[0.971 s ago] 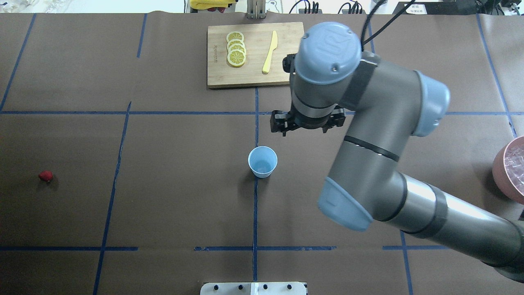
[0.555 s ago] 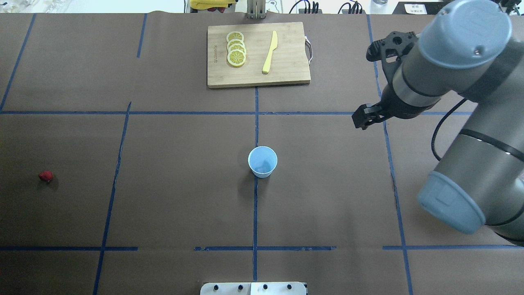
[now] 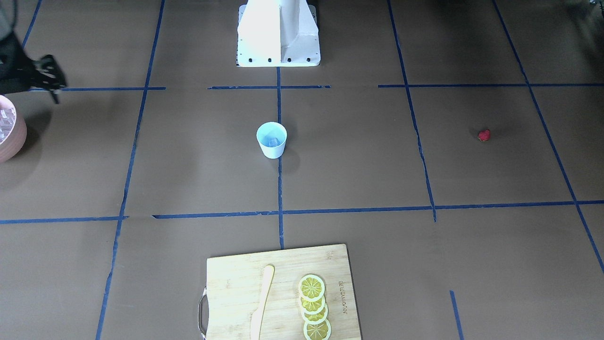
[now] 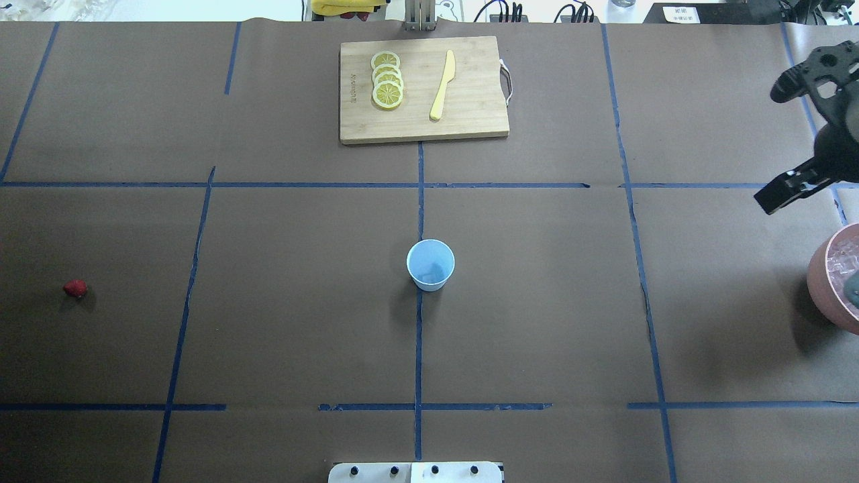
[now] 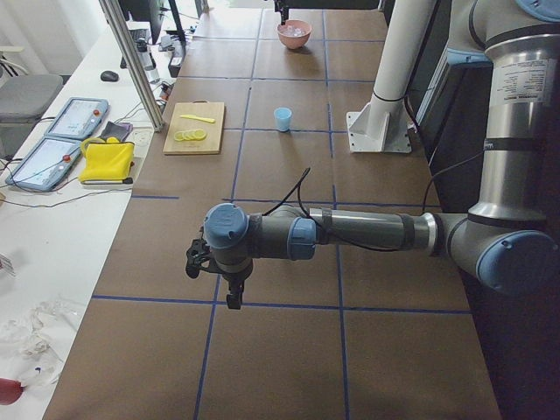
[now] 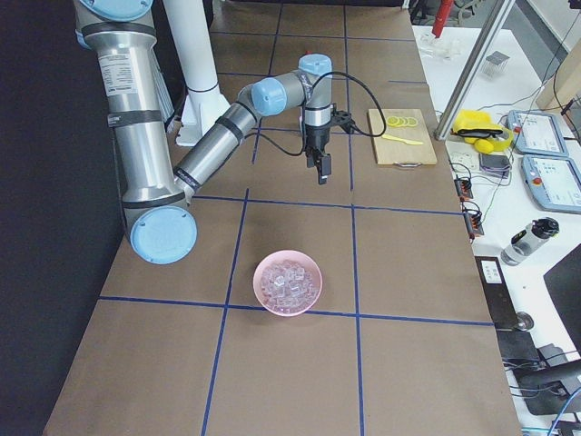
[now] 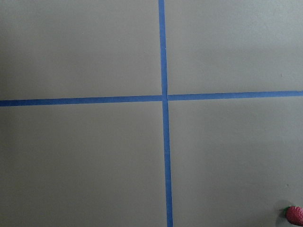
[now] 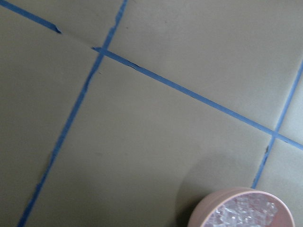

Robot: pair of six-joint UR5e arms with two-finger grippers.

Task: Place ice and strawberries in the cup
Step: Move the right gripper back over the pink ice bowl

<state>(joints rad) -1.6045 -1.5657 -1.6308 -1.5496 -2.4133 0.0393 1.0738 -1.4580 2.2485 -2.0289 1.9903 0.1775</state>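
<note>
Seen from across the tabletop (image 3: 358, 160), the cup (image 3: 271, 140) stands at center with what looks like a cube of ice (image 3: 270, 140) inside. The strawberry (image 3: 483, 135) lies well off toward the robot's left of the cup, and the bowl (image 3: 16, 141) of ice sits far off on the other side, the right hand (image 3: 49, 80) near it. Overhead, that hand is at the frame's edge well away from the cup, its fingers' spread impossible to tell. In the left-end view, the left hand (image 5: 233, 297) hangs low, far from the cup, fingers apart or together unclear.
</note>
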